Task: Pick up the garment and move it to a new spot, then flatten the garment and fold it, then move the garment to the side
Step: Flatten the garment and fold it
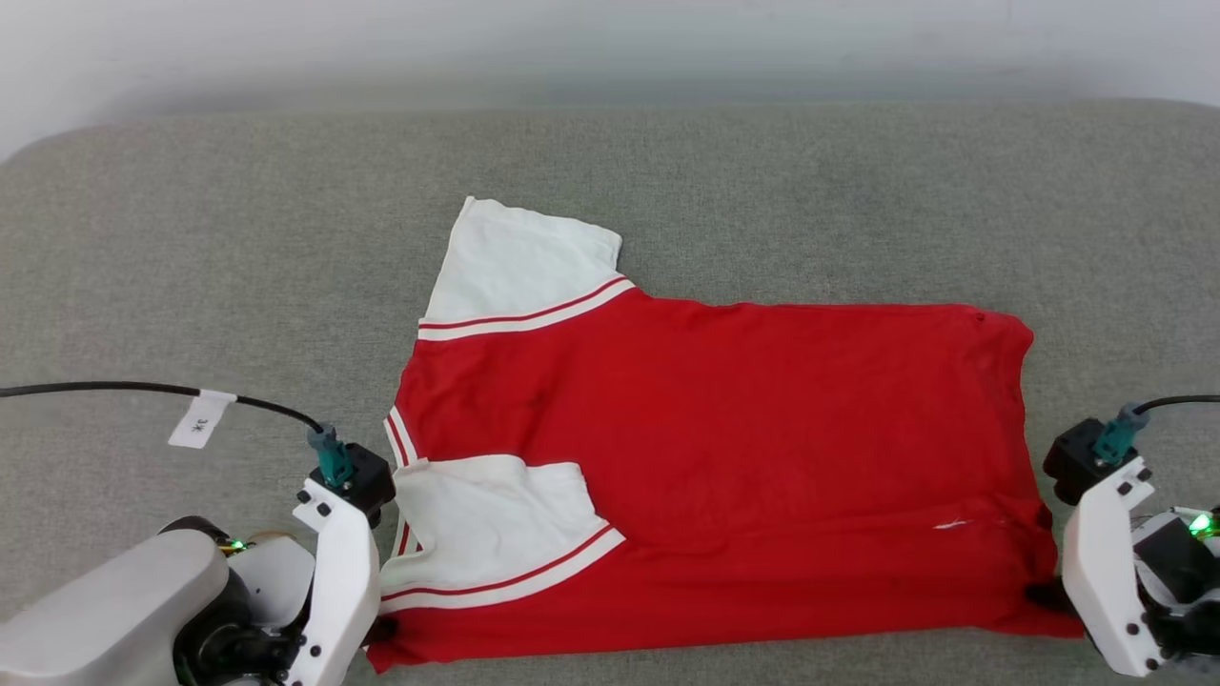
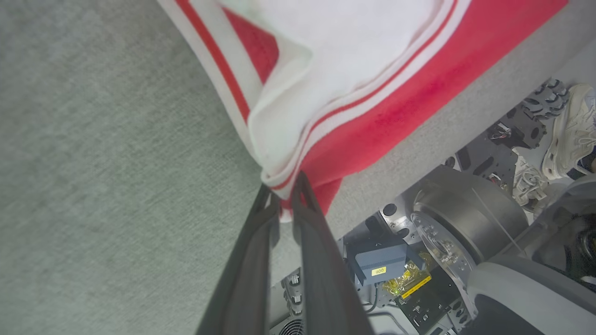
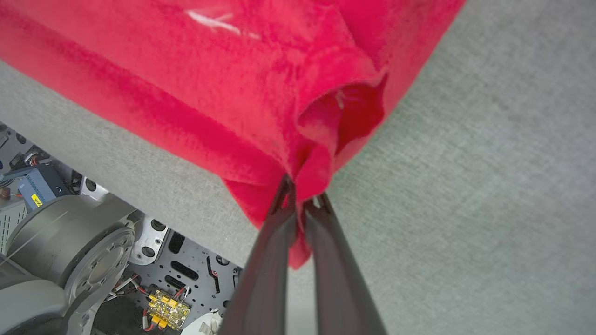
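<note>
Red garment (image 1: 743, 457) lies flat on the grey cloth-covered tabletop (image 1: 191, 267) along its near edge, plain red side up. One white sleeve points to the far edge, the other is folded onto the body. Left tool (image 2: 284, 193) is clamped on the striped trim at the garment's near-left end. Right tool (image 3: 302, 195) is pinched on bunched red hem at the near-right end. The white tag (image 1: 201, 419) on the left cable (image 1: 95, 388) has a handwritten mark, maybe "3", unclear. The yellow label (image 2: 378, 271) on the blue-grey box (image 2: 379, 258) is too small to read.
</note>
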Controlling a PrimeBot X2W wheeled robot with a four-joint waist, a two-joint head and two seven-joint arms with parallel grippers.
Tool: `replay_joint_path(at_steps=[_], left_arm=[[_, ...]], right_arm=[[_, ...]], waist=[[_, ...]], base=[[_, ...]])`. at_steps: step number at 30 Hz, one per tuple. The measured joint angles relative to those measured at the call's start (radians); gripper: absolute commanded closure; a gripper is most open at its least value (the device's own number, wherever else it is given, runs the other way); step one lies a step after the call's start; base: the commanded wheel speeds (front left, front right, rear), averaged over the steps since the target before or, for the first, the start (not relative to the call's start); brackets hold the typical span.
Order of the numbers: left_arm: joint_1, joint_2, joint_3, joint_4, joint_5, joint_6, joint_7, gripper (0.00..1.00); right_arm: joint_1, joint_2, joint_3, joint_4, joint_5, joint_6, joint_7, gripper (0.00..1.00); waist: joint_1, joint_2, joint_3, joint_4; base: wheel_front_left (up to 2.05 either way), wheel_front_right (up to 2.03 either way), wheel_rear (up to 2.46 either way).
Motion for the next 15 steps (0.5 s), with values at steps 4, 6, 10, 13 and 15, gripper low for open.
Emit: replay_joint_path(at_steps=[4,6,10,13,15], left_arm=[[0.0,-0.016,-0.002,0.023,0.023,-0.002,-0.027,0.0],[-0.003,-0.011,-0.001,0.022,0.031,-0.009,-0.034,0.0],[-0.03,0.017,0.028,0.0,0.036,-0.009,-0.059,0.0],[-0.058,0.037,0.061,-0.016,0.056,0.009,-0.099,0.0],[-0.083,0.044,0.083,-0.022,0.065,0.019,-0.119,0.0]], right_arm=[[0.0,0.032,-0.014,0.02,-0.022,0.0,-0.052,0.0],[-0.001,0.027,-0.023,0.011,-0.051,0.0,-0.088,0.0],[-0.002,0.014,-0.073,-0.034,-0.107,0.0,-0.195,0.0],[-0.002,0.021,-0.15,-0.062,-0.159,0.0,-0.295,0.0],[0.002,0.042,-0.211,-0.078,-0.193,0.0,-0.356,0.0]], waist=[[0.0,0.0,-0.004,-0.002],[0.0,0.0,-0.015,-0.001],[0.0,0.0,-0.045,0.0],[0.0,0.0,-0.064,-0.006],[0.0,0.0,-0.068,-0.014]], base=[[0.0,0.0,0.0],[0.0,0.0,0.0],[0.0,0.0,0.0],[0.0,0.0,0.0],[0.0,0.0,0.0]])
